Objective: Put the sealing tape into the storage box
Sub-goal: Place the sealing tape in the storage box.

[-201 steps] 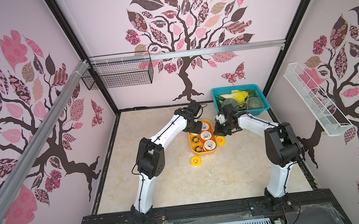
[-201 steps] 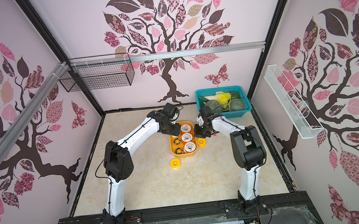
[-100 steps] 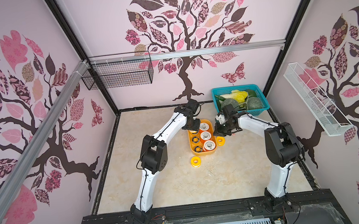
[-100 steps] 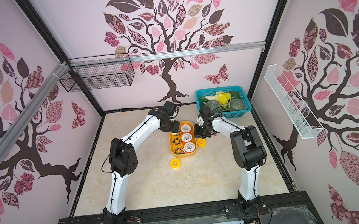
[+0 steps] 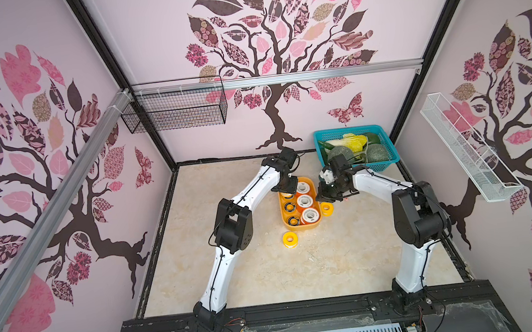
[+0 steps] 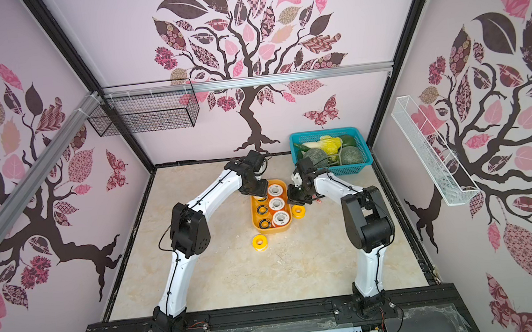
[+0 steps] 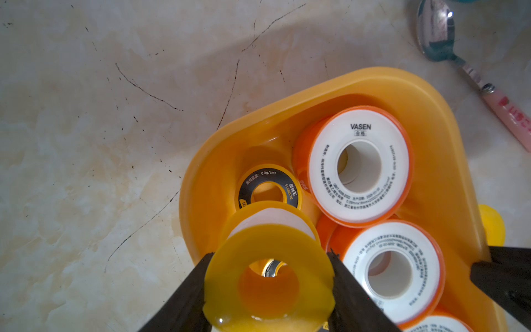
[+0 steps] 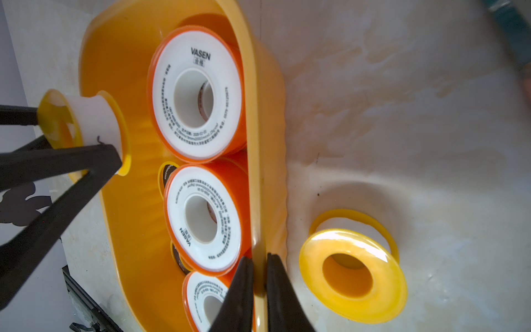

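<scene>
The storage box (image 5: 297,227) (image 6: 271,231) is a yellow-orange tub at mid-table holding three white-faced, orange-rimmed spools of sealing tape (image 5: 305,201) (image 7: 360,166) and smaller black-ringed ones (image 7: 268,186). My left gripper (image 5: 288,191) (image 7: 270,254) is shut on a yellow-and-white spool (image 7: 268,276) (image 8: 83,126), held on edge just above the box's far left corner. My right gripper (image 5: 322,198) (image 8: 259,257) is shut on the box's right wall (image 8: 253,120). Two more yellow spools lie on the table, one beside that wall (image 5: 327,208) (image 8: 353,276), one in front of the box (image 5: 289,238) (image 6: 260,242).
A teal latticed basket (image 5: 347,129) of vegetables stands at the back right, close behind my right arm. A spoon (image 7: 439,31) with a pink handle lies beyond the box. A black wire basket (image 5: 174,110) and a white one (image 5: 466,151) hang on the walls.
The left arm's elbow has swung a little to the right and away, while its gripper stays over the box with the yellow spool. The right arm has not moved.
</scene>
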